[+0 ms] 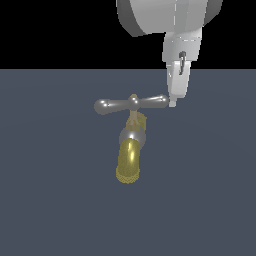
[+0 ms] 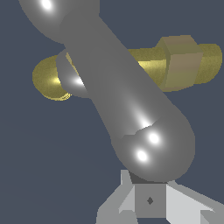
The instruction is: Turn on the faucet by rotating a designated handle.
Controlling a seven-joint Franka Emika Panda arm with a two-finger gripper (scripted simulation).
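Wrist view: gripper [image 1: 173, 102] holds nothing, finger gap unclear, so push squarely on the handle [image 1: 132, 104] bulb.

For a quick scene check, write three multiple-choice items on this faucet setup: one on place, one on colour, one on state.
1. Which handle end is the gripper at?
A. exterior view's right
B. exterior view's left
C. the hub

2. What colour is the faucet spout?
A. red
B. gold-brass
C. white

3. What is the gripper doing?
A. clamping the spout
B. far above
C. at the handle's bulb

Answers: 1 A, its tip meets the right bulb; 2 B, the spout shines gold; 3 C, the wrist view shows the bulb right in front of the gripper.
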